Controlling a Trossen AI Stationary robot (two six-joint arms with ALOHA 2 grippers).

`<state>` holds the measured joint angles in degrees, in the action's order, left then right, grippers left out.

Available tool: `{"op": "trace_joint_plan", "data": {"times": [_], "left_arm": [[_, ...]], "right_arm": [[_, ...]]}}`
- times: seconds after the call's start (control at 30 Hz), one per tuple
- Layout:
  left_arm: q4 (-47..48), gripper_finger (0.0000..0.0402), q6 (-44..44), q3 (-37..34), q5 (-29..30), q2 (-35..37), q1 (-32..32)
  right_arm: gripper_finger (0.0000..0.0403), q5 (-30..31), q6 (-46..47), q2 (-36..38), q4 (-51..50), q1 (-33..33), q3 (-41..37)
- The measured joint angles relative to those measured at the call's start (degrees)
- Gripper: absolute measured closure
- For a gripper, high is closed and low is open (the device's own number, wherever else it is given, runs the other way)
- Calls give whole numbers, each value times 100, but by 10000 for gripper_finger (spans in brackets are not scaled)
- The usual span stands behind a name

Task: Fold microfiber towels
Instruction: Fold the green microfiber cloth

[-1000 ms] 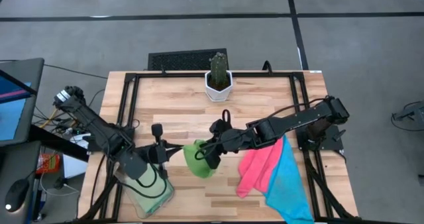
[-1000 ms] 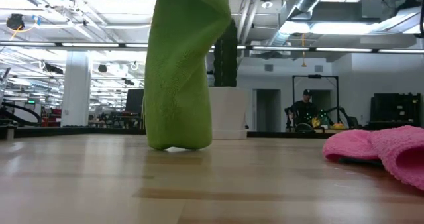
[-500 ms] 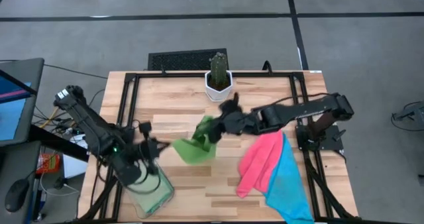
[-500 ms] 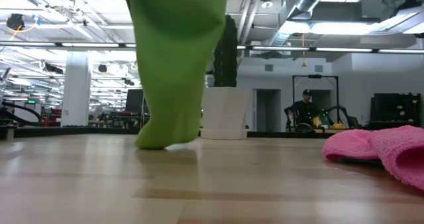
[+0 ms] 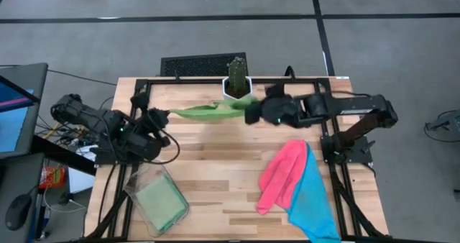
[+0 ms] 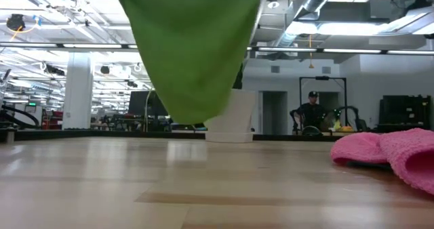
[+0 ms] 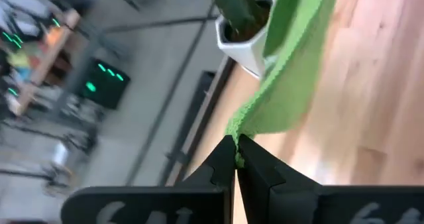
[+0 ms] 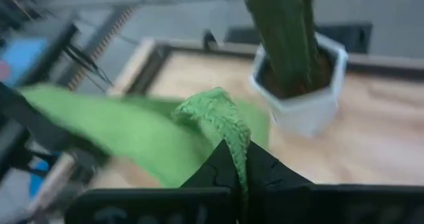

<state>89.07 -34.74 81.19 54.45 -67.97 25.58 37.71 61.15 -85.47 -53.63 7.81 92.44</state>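
A light green towel is stretched in the air between my two grippers, over the table's far half, just in front of the potted cactus. My left gripper is shut on its left end. My right gripper is shut on its right end. In the low view the towel hangs from above, its lowest point clear of the tabletop. A hot pink towel and a sky blue towel lie crumpled on the table's near right. Another green towel lies in the clear bin. My left gripper pinches a corner of the green towel between its two shut fingers, slanting down from the table's left. The towel runs away from the fingertips, lifted clear of the table. My right gripper pinches a bunched edge of the green towel between its two shut fingers, slanting down from the table's right. The cloth folds over the fingertips and spreads away toward the left gripper, clear of the table.
A white pot with a cactus stands at the far edge, right behind the towel. The clear plastic bin sits at the near left corner. Bare wood lies in the middle. A person stands far off in the room.
Both grippers have gone up and toward the table's far edge, moving apart. The green towel, which hung bunched from my right gripper with its lower end on the table, is now lifted clear and drawn out sideways between the two grippers.
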Motion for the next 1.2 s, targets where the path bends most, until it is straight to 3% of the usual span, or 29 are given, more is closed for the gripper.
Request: {"op": "trace_joint_plan", "data": {"times": [0.17,0.33,0.47,0.67,0.87,0.97,1.1,1.2], "left_arm": [[-375,401,-756,-575,-977,-16,422],[-1880,401,-1253,-1859,-1989,-75,1014],[-3049,401,-1815,-2704,-2394,-227,1382],[-3824,401,-2087,-3073,-2869,-605,1679],[-3528,401,-1321,-2699,-2855,-699,1350],[-2497,401,-734,-2172,-2600,-559,882],[-741,401,-89,-1053,-1594,-301,127],[33,401,-66,-107,-582,-62,-440]], "right_arm": [[372,165,1481,-238,-515,858,-613],[382,65,2805,-692,-480,1674,-1134],[377,-195,3577,-1229,-344,2158,-1193],[361,-585,4366,-1850,-183,2583,-1191],[372,-688,3751,-1534,-183,2123,-1191],[382,-446,2819,-945,-242,1569,-1190],[382,-292,1612,58,-307,714,-1184],[376,430,1490,839,-287,255,-1178]]}}
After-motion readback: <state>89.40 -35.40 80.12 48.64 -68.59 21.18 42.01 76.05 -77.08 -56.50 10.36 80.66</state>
